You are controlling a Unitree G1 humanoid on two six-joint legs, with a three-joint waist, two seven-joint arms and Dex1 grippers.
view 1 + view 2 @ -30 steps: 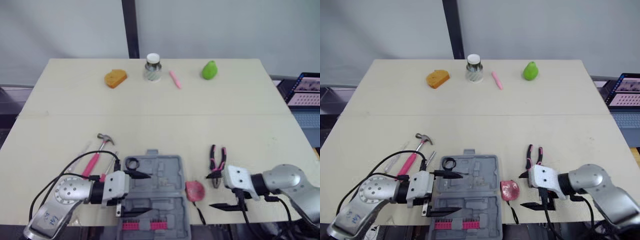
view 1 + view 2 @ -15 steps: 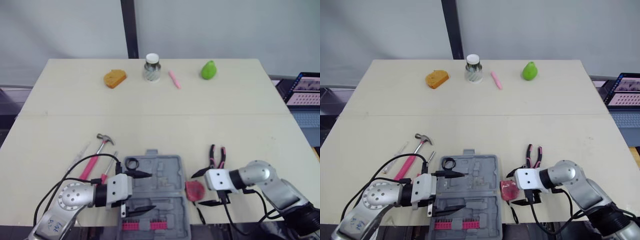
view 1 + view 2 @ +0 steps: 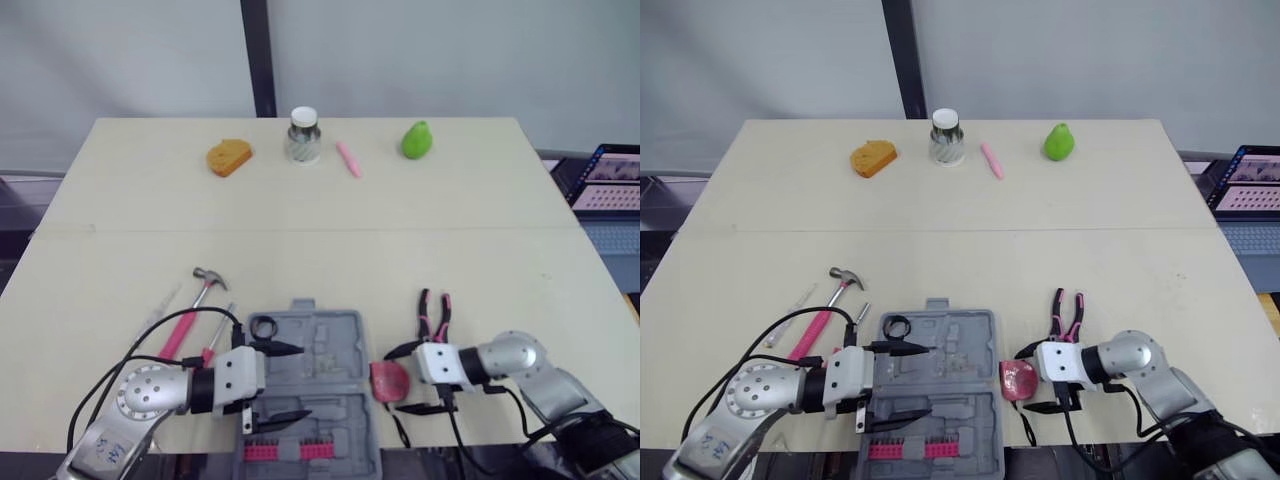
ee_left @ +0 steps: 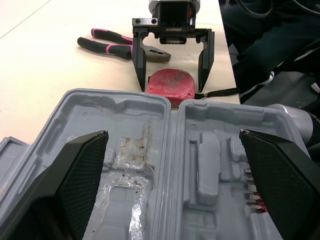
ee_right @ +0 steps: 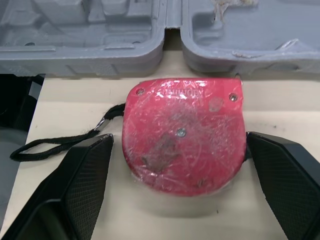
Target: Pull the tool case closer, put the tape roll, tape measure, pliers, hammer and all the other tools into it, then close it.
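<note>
- The grey tool case lies open at the near edge of the table, both halves flat.
- The left claw hangs over the open case with its fingers spread wide, holding nothing.
- A red tape measure lies on the table just beside the case's right edge, its black strap trailing toward the table edge.
- The right claw is open, one finger on each side of the tape measure; I cannot tell whether either finger touches it.
- Pliers with pink and black handles lie near the right claw, farther from the table edge.
- A hammer with a pink handle lies left of the case.
- A black tape roll sits at the case's far left corner.
</note>
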